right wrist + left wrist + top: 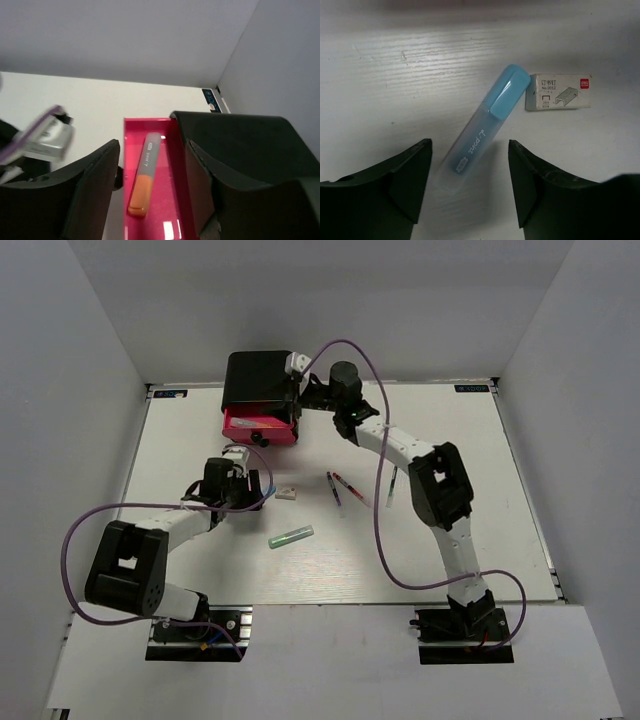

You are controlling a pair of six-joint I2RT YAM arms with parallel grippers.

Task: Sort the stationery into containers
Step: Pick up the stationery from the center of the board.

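Left pincer (470, 150) gapes over the blue marker (485, 125), right pincer (152, 147) gapes over the orange marker (143, 175) inside the drawer (161, 200).

Glossy pink plastic drawer (167, 200), frosted plastic light-blue marker (482, 130), matt grainy white table (395, 75)

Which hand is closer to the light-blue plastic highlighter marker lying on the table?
Left. The left hand hangs open over the light-blue plastic highlighter marker, one finger on each side. The right hand is away at the back, open above the pink plastic drawer.
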